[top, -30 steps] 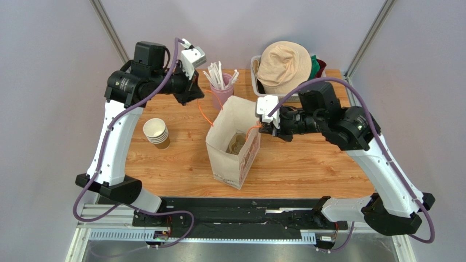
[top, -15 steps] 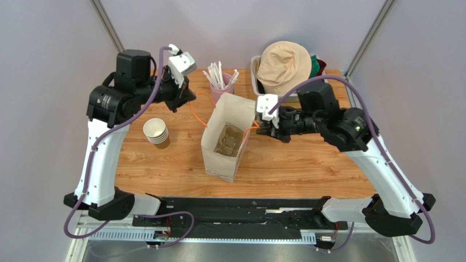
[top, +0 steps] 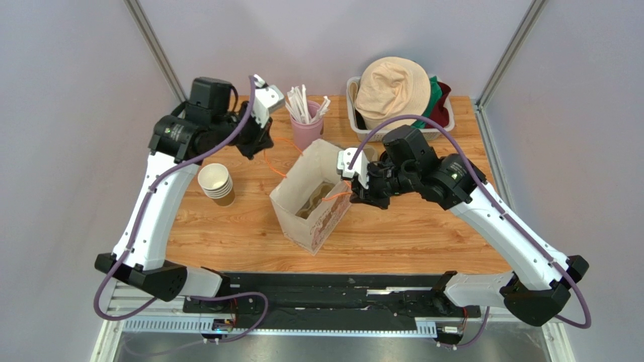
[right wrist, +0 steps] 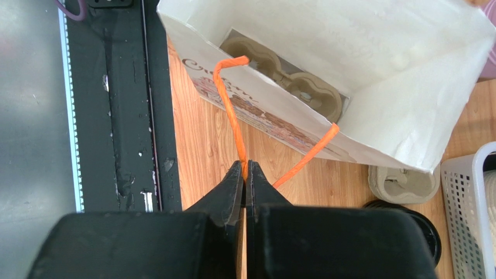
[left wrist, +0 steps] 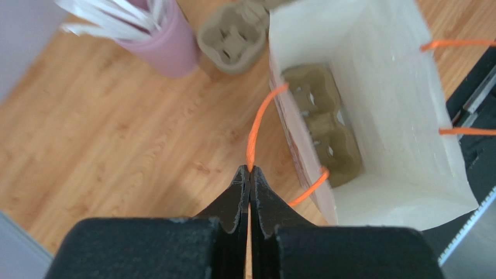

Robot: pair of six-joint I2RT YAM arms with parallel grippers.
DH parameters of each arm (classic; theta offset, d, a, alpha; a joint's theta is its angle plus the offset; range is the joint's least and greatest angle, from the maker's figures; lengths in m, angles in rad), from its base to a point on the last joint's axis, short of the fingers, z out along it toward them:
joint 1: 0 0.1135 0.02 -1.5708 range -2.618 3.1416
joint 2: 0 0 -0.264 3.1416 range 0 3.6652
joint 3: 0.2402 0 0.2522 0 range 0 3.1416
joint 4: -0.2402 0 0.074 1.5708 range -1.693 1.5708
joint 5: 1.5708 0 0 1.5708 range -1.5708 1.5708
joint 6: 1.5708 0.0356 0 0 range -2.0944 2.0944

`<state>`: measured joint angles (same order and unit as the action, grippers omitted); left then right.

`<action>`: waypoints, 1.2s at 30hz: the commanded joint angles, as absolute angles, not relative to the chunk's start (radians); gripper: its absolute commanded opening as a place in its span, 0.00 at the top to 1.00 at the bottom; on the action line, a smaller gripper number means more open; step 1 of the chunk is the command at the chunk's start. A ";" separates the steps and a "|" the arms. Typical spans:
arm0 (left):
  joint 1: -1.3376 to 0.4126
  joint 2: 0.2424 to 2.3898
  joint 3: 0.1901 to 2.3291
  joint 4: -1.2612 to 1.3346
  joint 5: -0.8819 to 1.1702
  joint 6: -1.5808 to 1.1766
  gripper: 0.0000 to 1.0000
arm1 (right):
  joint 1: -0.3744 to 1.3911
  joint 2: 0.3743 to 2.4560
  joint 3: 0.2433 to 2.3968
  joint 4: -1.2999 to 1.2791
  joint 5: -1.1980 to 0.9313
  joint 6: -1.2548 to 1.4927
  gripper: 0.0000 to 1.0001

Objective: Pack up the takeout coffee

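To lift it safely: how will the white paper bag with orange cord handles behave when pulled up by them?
Probably light: the white paper bag holds only a brown pulp cup carrier. Its thin walls bow, so it likely flexes and sways. The thin orange cord handles, pinched in the left gripper and right gripper, might slip.

Cup carrier inside paper bag
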<state>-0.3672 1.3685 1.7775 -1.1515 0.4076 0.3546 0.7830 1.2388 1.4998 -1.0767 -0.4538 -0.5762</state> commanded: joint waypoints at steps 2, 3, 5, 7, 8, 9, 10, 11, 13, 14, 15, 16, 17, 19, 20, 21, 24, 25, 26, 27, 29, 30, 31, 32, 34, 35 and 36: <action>-0.373 1.400 2.020 -1.163 0.455 0.387 0.99 | 0.790 1.194 1.506 -1.095 -0.499 -0.597 1.00; -0.376 1.408 2.037 -1.172 0.463 0.387 0.99 | 0.796 1.187 1.471 -1.101 -0.499 -0.604 1.00; -0.388 1.425 2.065 -1.184 0.476 0.391 0.99 | 0.799 1.171 1.428 -1.112 -0.495 -0.615 1.00; -0.399 1.428 2.066 -1.183 0.483 0.393 0.99 | 0.807 1.148 1.353 -1.106 -0.491 -0.612 1.00; -0.400 1.427 2.065 -1.181 0.494 0.393 0.99 | 0.810 1.141 1.329 -1.100 -0.491 -0.612 1.00; -0.402 1.425 2.060 -1.181 0.505 0.396 0.99 | 0.818 1.128 1.303 -1.086 -0.485 -0.611 1.00; -0.408 1.422 2.045 -1.181 0.524 0.400 0.99 | 0.818 1.121 1.240 -1.075 -0.483 -0.609 1.00; -0.414 1.419 2.033 -1.181 0.534 0.405 0.99 | 0.821 1.117 1.212 -1.069 -0.485 -0.609 1.00; -0.428 1.410 1.991 -1.180 0.546 0.413 0.99 | 0.839 1.109 1.133 -1.042 -0.486 -0.604 1.00; -0.434 1.408 1.977 -1.180 0.548 0.416 0.99 | 0.851 1.109 1.108 -1.035 -0.483 -0.604 1.00; -0.439 1.396 1.965 -1.180 0.554 0.422 0.99 | 0.876 1.111 1.089 -1.029 -0.473 -0.601 1.00; -0.448 1.390 1.936 -1.180 0.564 0.428 0.99 | 0.891 1.115 1.072 -1.028 -0.466 -0.598 1.00; -0.452 1.384 1.922 -1.180 0.568 0.433 0.99 | 0.905 1.115 1.039 -1.023 -0.460 -0.597 1.00; -0.463 1.362 1.896 -1.180 0.575 0.445 0.99 | 0.943 1.117 1.011 -1.011 -0.433 -0.592 1.00; -0.465 1.355 1.890 -1.184 0.581 0.448 0.99 | 0.953 1.112 0.990 -1.008 -0.423 -0.592 1.00; -0.466 1.342 1.888 -1.189 0.592 0.457 0.99 | 0.969 1.108 0.979 -1.000 -0.408 -0.592 1.00; -0.468 1.321 1.891 -1.224 0.658 0.488 0.99 | 0.994 1.092 0.953 -0.992 -0.396 -0.589 1.00; -0.469 1.316 1.893 -1.232 0.693 0.494 0.99 | 0.999 1.086 0.948 -0.992 -0.396 -0.588 1.00; -0.471 1.310 1.891 -1.247 0.704 0.505 0.99 | 1.003 1.077 0.942 -0.989 -0.396 -0.588 1.00; -0.472 1.302 1.891 -1.253 0.713 0.511 0.99 | 1.009 1.074 0.930 -0.979 -0.388 -0.584 1.00; -0.474 1.298 1.885 -1.270 0.732 0.526 0.99 | 1.011 1.068 0.916 -0.976 -0.382 -0.586 1.00; -0.476 1.293 1.881 -1.275 0.738 0.529 0.99 | 1.017 1.068 0.911 -0.970 -0.374 -0.586 1.00; -0.477 1.293 1.872 -1.284 0.747 0.534 0.98 | 1.020 1.071 0.902 -0.969 -0.373 -0.586 1.00; -0.477 1.292 1.867 -1.288 0.753 0.543 0.99 | 1.023 1.074 0.904 -0.968 -0.373 -0.584 1.00; -0.480 1.295 1.859 -1.287 0.744 0.540 0.99 | 1.032 1.080 0.905 -0.969 -0.367 -0.580 1.00; -0.480 1.296 1.859 -1.278 0.732 0.525 0.99 | 1.034 1.080 0.913 -0.973 -0.365 -0.580 1.00; -0.480 1.296 1.858 -1.261 0.710 0.509 0.99 | 1.034 1.078 0.920 -0.971 -0.354 -0.578 1.00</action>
<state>-0.4767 1.3014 1.8675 -1.2808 0.7059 0.5003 1.0218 1.0851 0.9058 -0.9947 -0.3828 -0.5907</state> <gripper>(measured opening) 0.014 0.011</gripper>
